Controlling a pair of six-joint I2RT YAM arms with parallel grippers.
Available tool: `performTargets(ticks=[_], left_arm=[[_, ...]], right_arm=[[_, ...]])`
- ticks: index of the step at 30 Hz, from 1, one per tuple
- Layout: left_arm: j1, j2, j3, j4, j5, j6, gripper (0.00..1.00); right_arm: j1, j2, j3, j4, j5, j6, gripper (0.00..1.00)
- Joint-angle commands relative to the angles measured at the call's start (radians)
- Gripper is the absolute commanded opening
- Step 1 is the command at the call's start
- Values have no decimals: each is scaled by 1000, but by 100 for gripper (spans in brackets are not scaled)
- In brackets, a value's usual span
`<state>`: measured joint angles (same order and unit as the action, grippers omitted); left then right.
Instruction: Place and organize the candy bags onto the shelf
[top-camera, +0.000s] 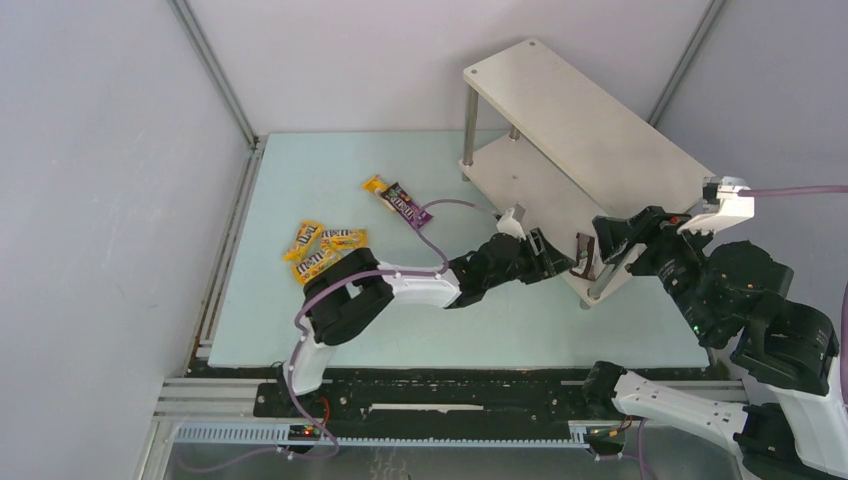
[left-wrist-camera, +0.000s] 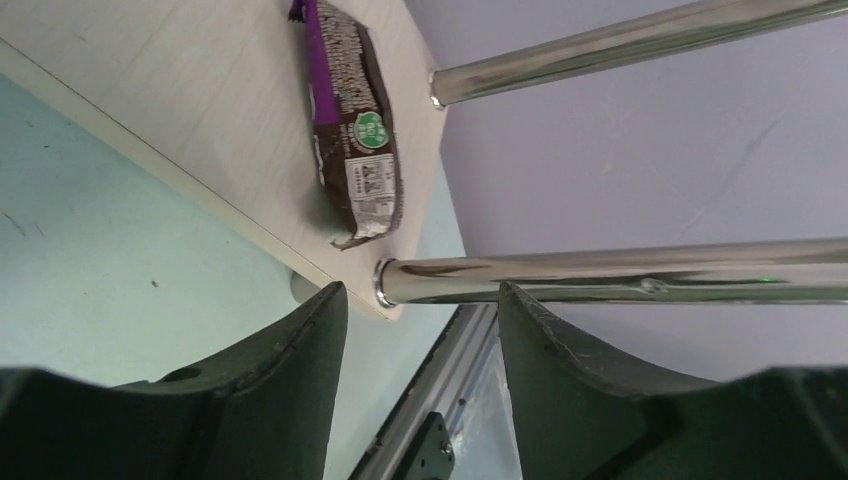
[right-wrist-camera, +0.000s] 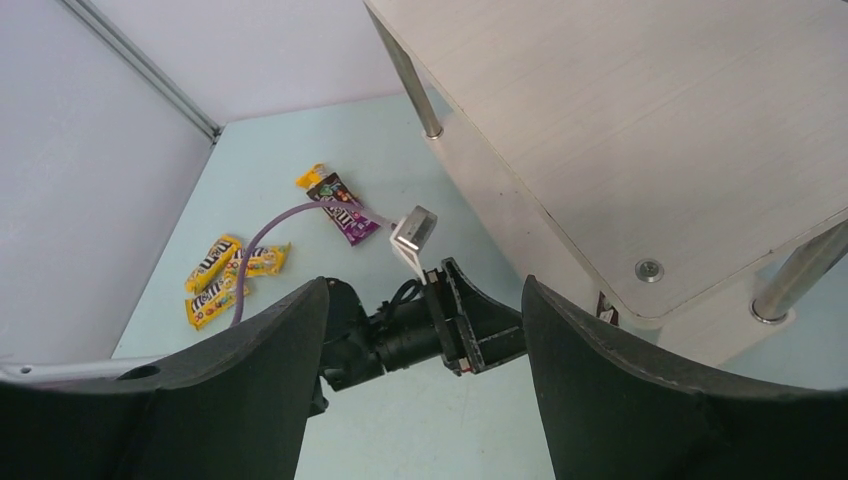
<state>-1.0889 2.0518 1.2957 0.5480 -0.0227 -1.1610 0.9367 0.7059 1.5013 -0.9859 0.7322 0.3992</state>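
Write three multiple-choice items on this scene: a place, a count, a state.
1. The dark brown glossy candy packet lies: A on the top board; B on the lower board of the white metal-legged shelf; C in a gripper.
2. Yellow-orange packets on the pale green table: A two; B four; C six.
3. The left gripper is: A open; B shut on a packet; C out of view.
Key: 1B, flat near the board's corner; 2B, three clustered, one beside the purple packet; 3A, jaws apart, empty.
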Motion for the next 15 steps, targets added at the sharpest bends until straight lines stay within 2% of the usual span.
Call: performTargets(ticks=[1, 4, 7, 15], left_arm=[[-6, 51, 81, -19, 11, 31, 62], [-5, 100, 135, -25, 63, 51, 60], [-6, 137, 164, -39, 69, 42, 54], [-2, 169, 204, -71, 58, 65, 52]], right_arm=[[-6, -8, 3, -12, 15, 10, 79], [-6, -8, -1, -18, 14, 13, 79], [-6, -6, -2, -20, 15, 13, 79], [-6, 4, -2, -13, 21, -1, 79]])
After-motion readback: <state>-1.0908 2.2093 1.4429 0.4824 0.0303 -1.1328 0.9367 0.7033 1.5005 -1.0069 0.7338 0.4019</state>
